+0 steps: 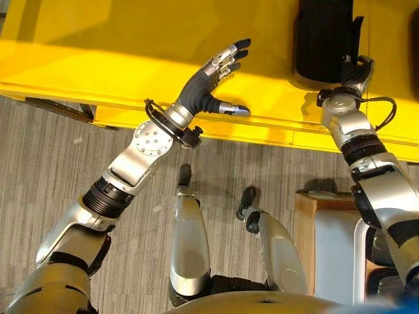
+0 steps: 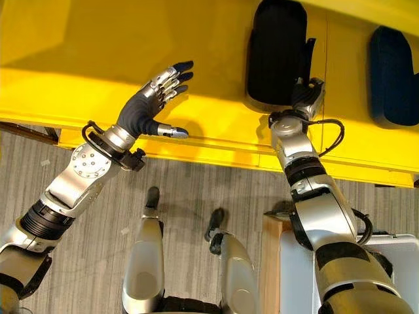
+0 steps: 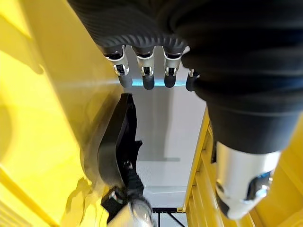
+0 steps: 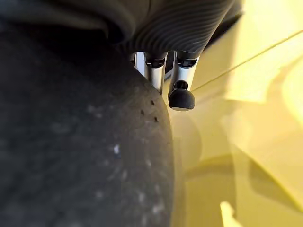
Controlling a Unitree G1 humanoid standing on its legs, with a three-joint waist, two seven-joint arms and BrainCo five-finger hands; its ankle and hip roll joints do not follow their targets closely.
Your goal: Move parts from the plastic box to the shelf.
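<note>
Right eye view: the black part [image 2: 277, 52] stands on the yellow shelf [image 2: 78, 59], long axis toward 12 o'clock. The right hand [image 2: 306, 95] touches its 5 o'clock corner, grip closed. The left hand [image 2: 145, 108], spread empty, hovers at 9 o'clock.

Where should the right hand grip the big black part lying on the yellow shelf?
Probably at its near end, coming from the robot's side. The black part lies lengthwise away from the robot on the shelf, and the right hand is already at that narrower near end.
</note>
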